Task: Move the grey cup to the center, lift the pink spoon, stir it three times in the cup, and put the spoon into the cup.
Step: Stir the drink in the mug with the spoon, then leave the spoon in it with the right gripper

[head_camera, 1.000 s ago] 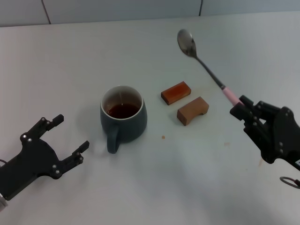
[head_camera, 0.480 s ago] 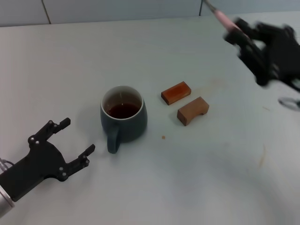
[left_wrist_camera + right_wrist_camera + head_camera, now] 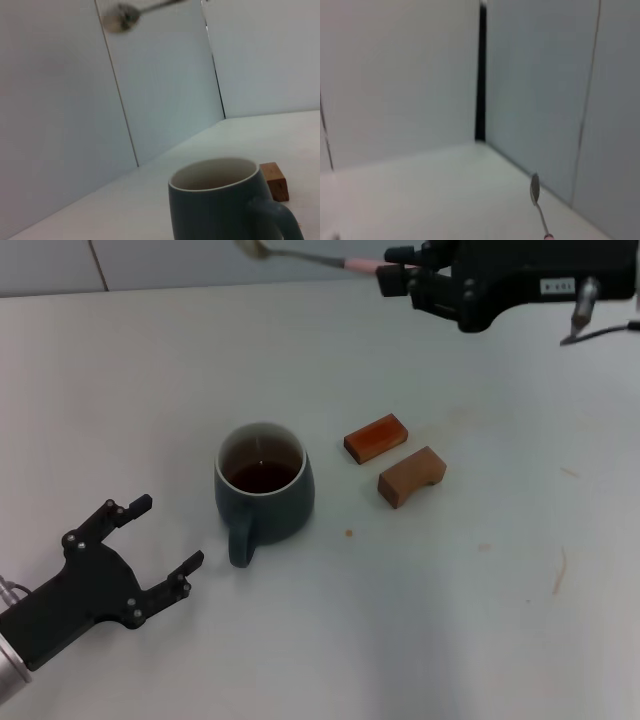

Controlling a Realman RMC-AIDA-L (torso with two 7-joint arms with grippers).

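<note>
The grey cup [image 3: 263,492] stands near the table's middle, handle toward me, with brown liquid inside; it also shows in the left wrist view [image 3: 222,205]. My right gripper [image 3: 392,270] is raised at the far right and is shut on the pink spoon [image 3: 318,257], which sticks out level to the left, high above and behind the cup. The spoon's silver bowl shows in the left wrist view [image 3: 119,19] and the right wrist view [image 3: 535,189]. My left gripper [image 3: 165,536] is open and empty on the table left of the cup's handle.
Two brown wooden blocks [image 3: 376,437] [image 3: 411,476] lie just right of the cup. Grey wall panels [image 3: 250,260] rise along the table's back edge.
My right gripper has swung up and to the left with the spoon, turning it from pointing away to pointing left. My left gripper has barely moved.
</note>
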